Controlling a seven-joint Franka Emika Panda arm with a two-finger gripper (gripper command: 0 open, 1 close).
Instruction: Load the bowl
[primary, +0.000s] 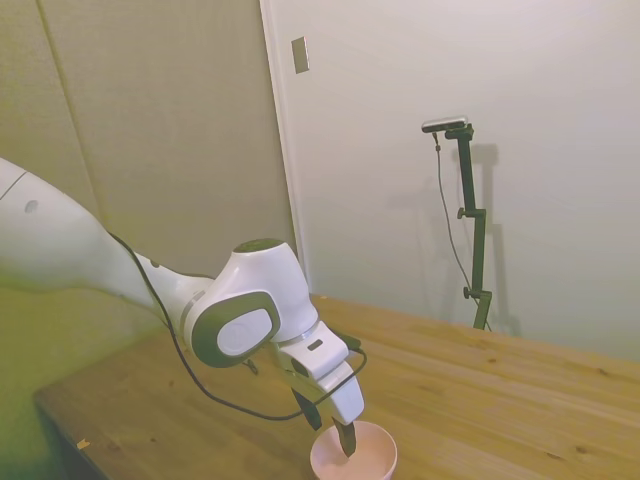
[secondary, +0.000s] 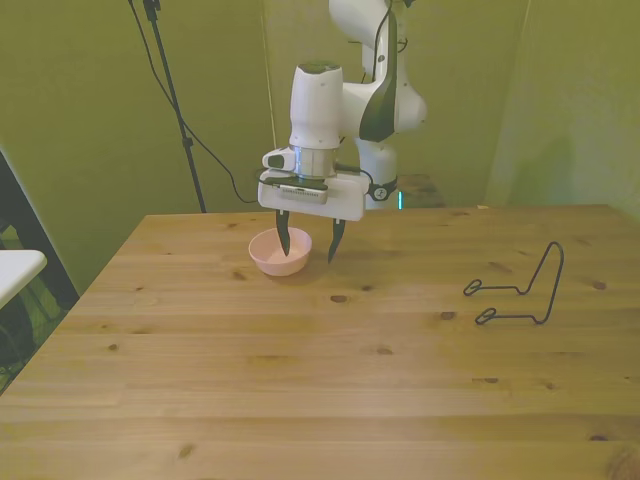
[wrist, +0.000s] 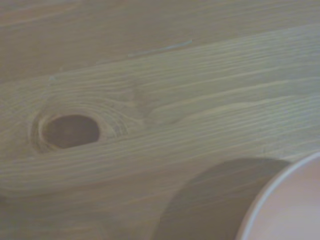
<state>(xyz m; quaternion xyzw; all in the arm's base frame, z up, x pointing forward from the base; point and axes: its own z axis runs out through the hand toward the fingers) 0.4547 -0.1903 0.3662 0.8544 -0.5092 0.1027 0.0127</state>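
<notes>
One tool (secondary: 307, 243) finger inside bowl (secondary: 272, 259) rim

wrist view blurred — bowl (wrist: 295, 210) cut off at the edge

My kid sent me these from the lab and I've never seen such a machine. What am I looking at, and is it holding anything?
It is one white robot arm at a wooden table. Its claw-like end is the gripper, with two dark fingers.

There are three cameras: one stands off to the side, one faces the robot across the table, and one sits on the wrist, showing a blurry close-up of wood grain and the bowl's rim.

On the table are a pink bowl and, toward the front view's right, a black wire stand.

The gripper is open and holds nothing. It straddles the bowl's rim, with one finger inside the bowl and the other outside it.
</notes>
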